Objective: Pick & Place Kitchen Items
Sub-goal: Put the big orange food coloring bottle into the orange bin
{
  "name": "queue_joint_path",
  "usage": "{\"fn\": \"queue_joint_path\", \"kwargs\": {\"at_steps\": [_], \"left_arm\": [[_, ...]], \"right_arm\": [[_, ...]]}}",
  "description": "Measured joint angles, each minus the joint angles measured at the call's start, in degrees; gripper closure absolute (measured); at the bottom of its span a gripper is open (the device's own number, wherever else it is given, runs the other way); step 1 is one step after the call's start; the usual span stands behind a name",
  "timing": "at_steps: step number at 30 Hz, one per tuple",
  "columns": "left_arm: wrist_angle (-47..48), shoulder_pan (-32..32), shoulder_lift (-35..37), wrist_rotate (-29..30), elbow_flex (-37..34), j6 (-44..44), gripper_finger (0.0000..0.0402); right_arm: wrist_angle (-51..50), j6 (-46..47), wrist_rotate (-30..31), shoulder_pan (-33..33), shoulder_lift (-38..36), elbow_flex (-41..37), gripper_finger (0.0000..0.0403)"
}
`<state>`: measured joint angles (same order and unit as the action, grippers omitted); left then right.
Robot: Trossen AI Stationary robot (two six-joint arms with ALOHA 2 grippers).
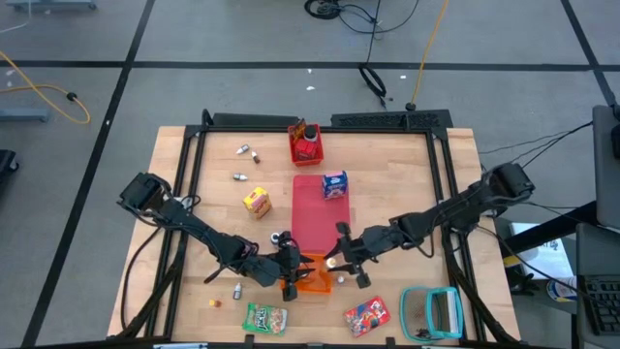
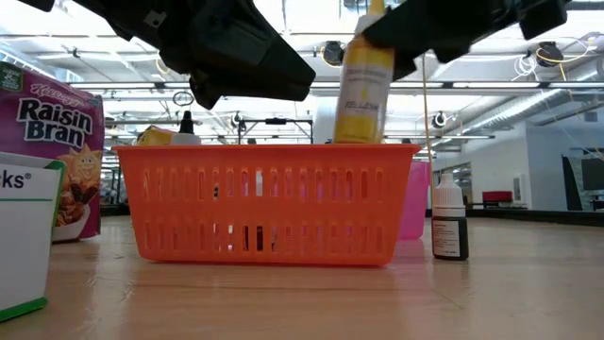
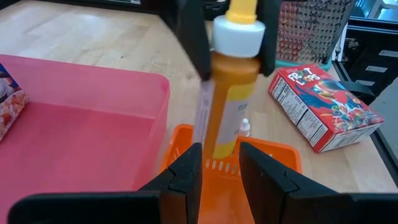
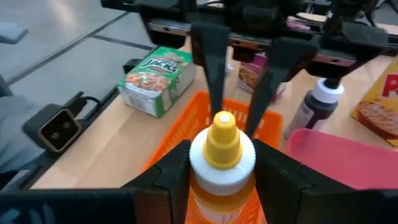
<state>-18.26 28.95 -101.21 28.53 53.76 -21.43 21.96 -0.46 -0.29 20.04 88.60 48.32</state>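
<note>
"Raisin Bran" on the purple cereal carton [image 2: 45, 151] — other labels unreadable

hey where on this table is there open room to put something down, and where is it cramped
Bare wood lies in the far right of the table, beyond the blue carton, and along the left edge, left of the yellow carton. It is cramped up front: both tools meet over the orange basket, the right tool holding a yellow bottle, the left tool alongside.

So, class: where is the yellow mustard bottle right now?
The mustard bottle is upright in the right gripper, held over the orange basket near the table's front edge, with the left gripper facing it.
</note>
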Motion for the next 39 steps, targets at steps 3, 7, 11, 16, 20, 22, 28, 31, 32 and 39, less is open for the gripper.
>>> {"fn": "queue_joint_path", "kwargs": {"at_steps": [3,7,11,16,20,22,28,31,32,39], "left_arm": [[0.00,0.00,0.00,-0.01,0.00,0.00,0.0293],[0.00,0.00,0.00,0.00,0.00,0.00,0.0293],[0.04,0.00,0.00,0.00,0.00,0.04,0.0293],[0.04,0.00,0.00,0.00,0.00,0.17,0.0293],[0.04,0.03,0.00,-0.01,0.00,0.18,0.0293],[0.07,0.03,0.00,0.00,0.00,0.20,0.0293],[0.04,0.02,0.00,0.00,0.00,0.20,0.0293],[0.04,0.02,0.00,0.00,0.00,0.20,0.0293],[0.05,0.02,0.00,0.00,0.00,0.20,0.0293],[0.04,0.02,0.00,0.00,0.00,0.20,0.0293]], "right_arm": [[0.28,0.11,0.02,-0.92,1.24,0.02,0.0265],[1.05,0.16,-0.15,-1.42,2.68,0.02,0.0267],[2.23,0.97,-2.35,-1.80,4.78,-0.01,0.0266],[5.19,1.27,-4.44,-2.43,7.88,-0.01,0.0266],[5.60,1.27,-4.51,-2.89,8.27,-0.01,0.0261],[5.37,1.27,-4.51,-3.01,8.26,-0.01,0.0259],[5.10,1.25,-4.51,-2.98,8.28,-0.01,0.0250],[4.76,1.17,-4.51,-2.98,8.28,-0.01,0.0248],[4.79,1.17,-4.51,-2.98,8.28,-0.01,0.0248],[4.77,1.10,-4.51,-2.98,8.28,-0.03,0.0246]]}}
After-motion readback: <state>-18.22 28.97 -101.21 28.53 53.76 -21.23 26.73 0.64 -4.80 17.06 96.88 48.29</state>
